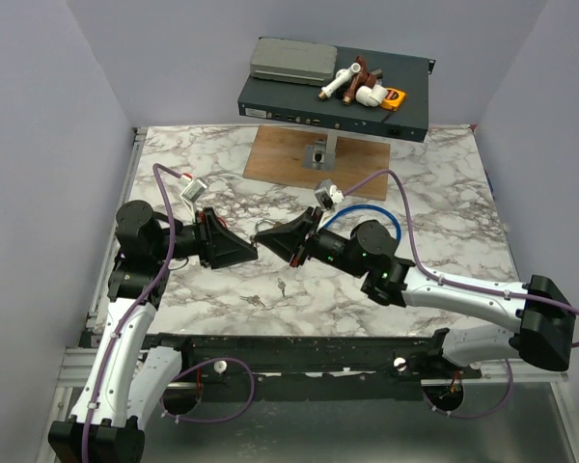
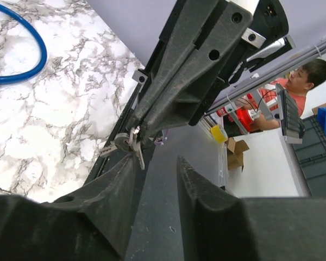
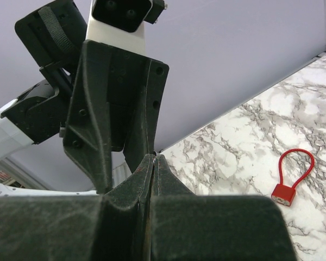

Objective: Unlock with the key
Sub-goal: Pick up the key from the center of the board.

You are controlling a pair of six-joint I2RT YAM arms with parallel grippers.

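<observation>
Handling first: the key (image 2: 129,144) is a small flat metal piece on a ring, so I judge it light, stiff and slick, apt to swivel or slip if pinched at an edge. The best hold is flat across its bow, leaving the blade free for the padlock (image 3: 285,191). The key hangs in mid-air above the bench (image 1: 444,193), pinched at the very tips of the right claw (image 2: 138,133), whose jaws are pressed tight together. The left claw (image 2: 156,160) meets it tip to tip, its jaws partly apart with a plain gap between them and nothing gripped. One of its fingers (image 2: 117,182) sits just beside the key, touching or nearly so.

Only the left wrist view shows the key clearly. In the right wrist view the closed jaws hide it, and from above only a small bit of it shows between the claws. Only the right wrist view shows the red padlock clearly, lying on the marble at 4 o'clock of the frame, well apart from both claws. The top view adds the layout: the claws meet near the bench's centre, with a blue cable loop (image 1: 398,228) at 3 o'clock of them.
</observation>
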